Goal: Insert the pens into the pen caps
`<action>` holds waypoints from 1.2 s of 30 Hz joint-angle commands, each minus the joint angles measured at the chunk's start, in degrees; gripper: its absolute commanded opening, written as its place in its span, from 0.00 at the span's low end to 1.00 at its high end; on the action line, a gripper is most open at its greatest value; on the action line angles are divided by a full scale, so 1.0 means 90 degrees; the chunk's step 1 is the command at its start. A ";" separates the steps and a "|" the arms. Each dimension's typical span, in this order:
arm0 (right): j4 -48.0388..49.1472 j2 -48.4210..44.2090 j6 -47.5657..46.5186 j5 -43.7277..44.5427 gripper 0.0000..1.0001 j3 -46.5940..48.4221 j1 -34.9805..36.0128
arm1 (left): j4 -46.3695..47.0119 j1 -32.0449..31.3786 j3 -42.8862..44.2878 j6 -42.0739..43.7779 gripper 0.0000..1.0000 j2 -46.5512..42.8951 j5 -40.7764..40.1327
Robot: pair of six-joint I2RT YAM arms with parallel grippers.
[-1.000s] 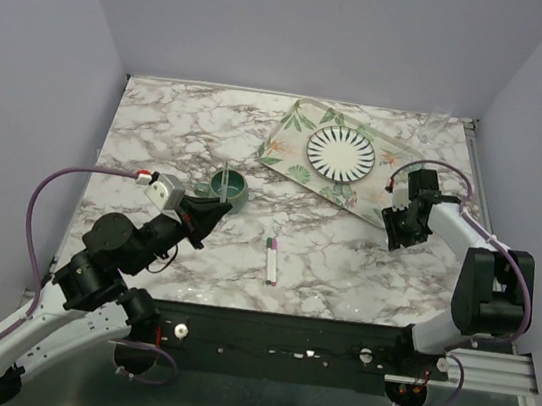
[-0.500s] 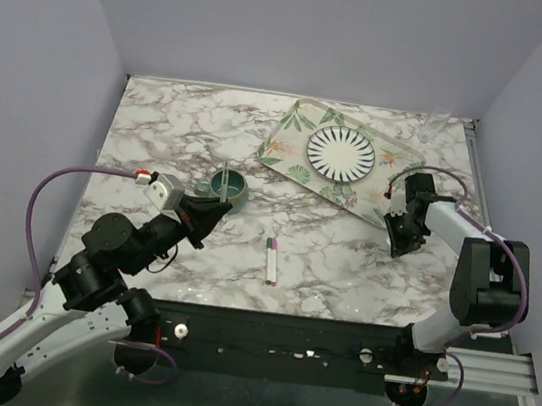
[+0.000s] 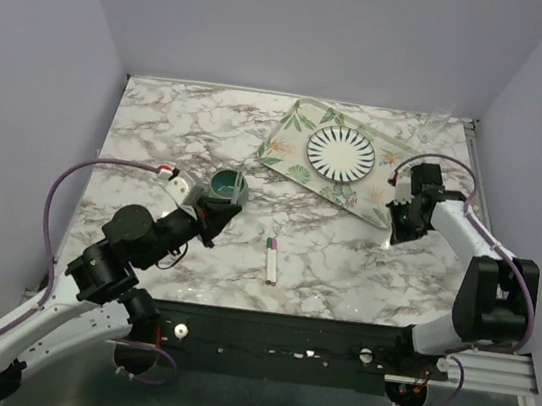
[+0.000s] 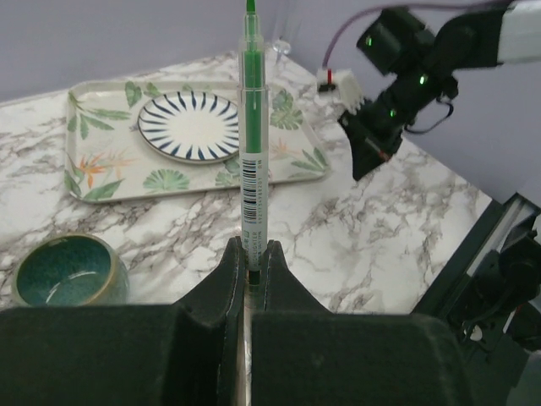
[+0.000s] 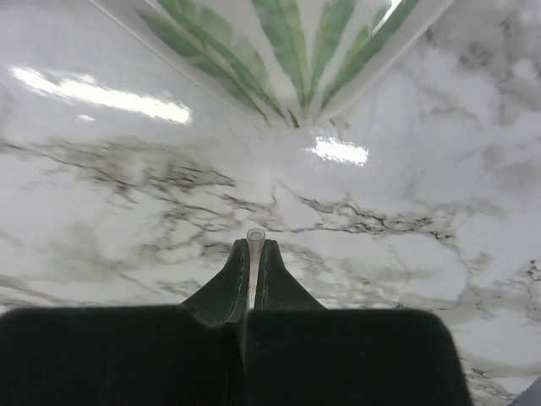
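Note:
My left gripper [image 3: 216, 218] [image 4: 254, 247] is shut on the lower end of a pale pen with a green core and green tip [image 4: 253, 152], which points away from the wrist. It hovers just near of the green cup [image 3: 227, 187]. My right gripper [image 3: 396, 226] [image 5: 251, 245] is shut on a tiny translucent tube cap [image 5: 255, 235], low over the marble near the tray's corner. A second pale pen [image 3: 272, 262] with a pink-purple cap on its far end lies flat on the table between the arms.
A leaf-patterned tray [image 3: 289, 145] holding a striped plate [image 3: 341, 153] sits at the back right; its corner shows in the right wrist view [image 5: 296, 51]. A clear glass [image 3: 433, 128] stands at the far right corner. The cup also shows in the left wrist view [image 4: 68, 269].
My left arm has swung right and forward, carrying the green pen closer to the cup. My right gripper has shifted slightly toward the tray with the cap.

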 commanded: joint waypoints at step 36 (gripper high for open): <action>0.7938 -0.3174 0.6085 -0.1124 0.01 -0.0745 0.4191 | 0.0665 0.0693 0.0288 -0.1245 0.00 0.1914 0.3549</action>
